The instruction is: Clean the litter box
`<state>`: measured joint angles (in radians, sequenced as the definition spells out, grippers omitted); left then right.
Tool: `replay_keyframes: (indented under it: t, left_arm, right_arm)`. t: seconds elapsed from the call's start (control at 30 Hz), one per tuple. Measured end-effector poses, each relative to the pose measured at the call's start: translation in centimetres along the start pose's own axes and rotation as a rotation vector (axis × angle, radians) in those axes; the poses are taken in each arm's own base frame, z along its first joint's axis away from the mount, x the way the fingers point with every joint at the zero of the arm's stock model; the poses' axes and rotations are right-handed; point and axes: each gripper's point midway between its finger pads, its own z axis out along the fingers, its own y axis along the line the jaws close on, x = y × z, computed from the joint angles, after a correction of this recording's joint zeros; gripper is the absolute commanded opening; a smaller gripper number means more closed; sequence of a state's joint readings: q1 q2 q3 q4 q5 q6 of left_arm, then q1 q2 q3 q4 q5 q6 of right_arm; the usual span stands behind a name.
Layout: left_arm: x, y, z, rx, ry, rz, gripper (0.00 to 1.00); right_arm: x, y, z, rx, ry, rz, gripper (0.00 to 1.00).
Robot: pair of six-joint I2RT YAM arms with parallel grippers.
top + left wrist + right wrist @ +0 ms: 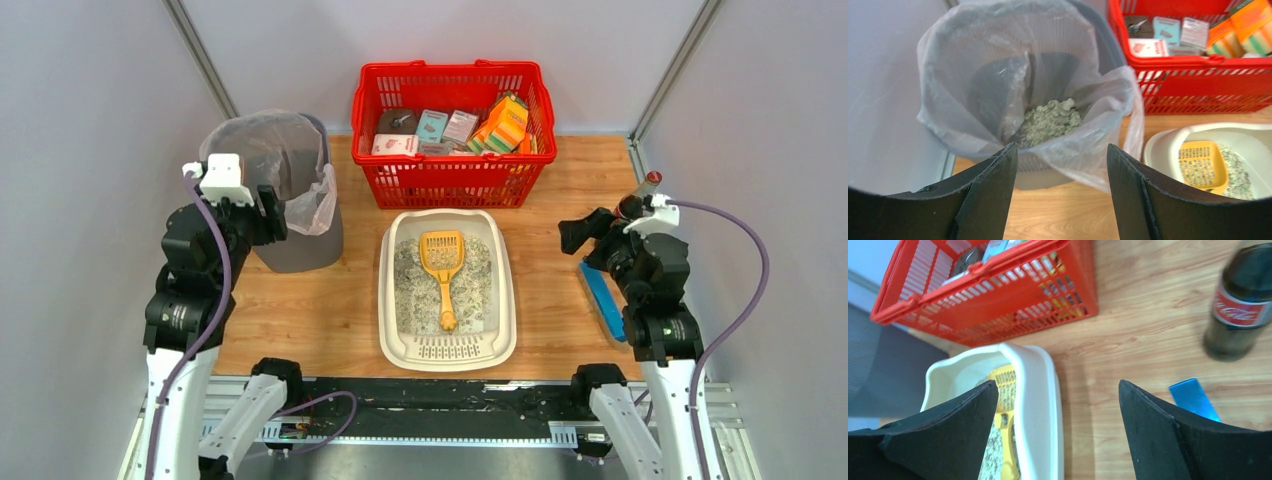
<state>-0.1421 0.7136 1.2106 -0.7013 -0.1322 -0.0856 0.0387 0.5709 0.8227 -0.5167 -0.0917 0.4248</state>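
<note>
The litter box [448,348] sits mid-counter [330,310], close to the near edge. Its slotted grate end faces that edge and grey-white granules cover its floor. A yellow scoop [443,262] lies inside it on the granules, handle toward the grate. A red basket [452,180] of small packages stands just behind it, along the far edge. The grey bin [300,250] is near the left edge, lined with a clear bag [968,75] with a heap of pale clumps [1050,120] at the bottom. The left pincer [270,215] hangs at the bin's near rim, released and empty. The right pincer [575,235] hovers toward the right edge, spread wide and grasping nothing. A cola bottle [1245,300] and a flat blue object [602,300] are beside it.
</note>
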Motion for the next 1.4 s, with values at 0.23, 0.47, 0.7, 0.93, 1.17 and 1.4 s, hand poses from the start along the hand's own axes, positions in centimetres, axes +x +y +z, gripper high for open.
replay_keyframes:
  t: [0.23,0.47,0.7,0.93,1.17,1.4]
  left_arm:
    - [-4.1,-4.8,1.1,0.152,-0.034,0.065,0.73]
    - [-3.0,-8.3,4.2,0.265,0.008,0.094,0.73]
    - [2.7,-9.4,5.2,0.322,0.115,0.102,0.73]
    - [0.9,-9.4,4.3,0.333,0.033,0.085,0.73]
    - [0.3,-9.5,4.2,0.342,0.006,0.094,0.68]
    - [1.2,-10.0,4.8,0.363,0.034,0.102,0.68]
  right_arm:
    - [3.7,5.3,0.5,-0.111,0.182,-0.121,0.9]
    - [11.7,14.3,0.9,-0.222,0.362,-0.373,0.79]
    - [22.3,15.7,2.1,-0.167,0.579,-0.526,0.69]
    - [25.3,15.1,3.6,-0.099,0.61,-0.531,0.6]
    - [28.7,15.0,6.4,-0.054,0.589,-0.557,0.52]
    - [30.2,13.9,7.4,0.009,0.581,-0.562,0.52]
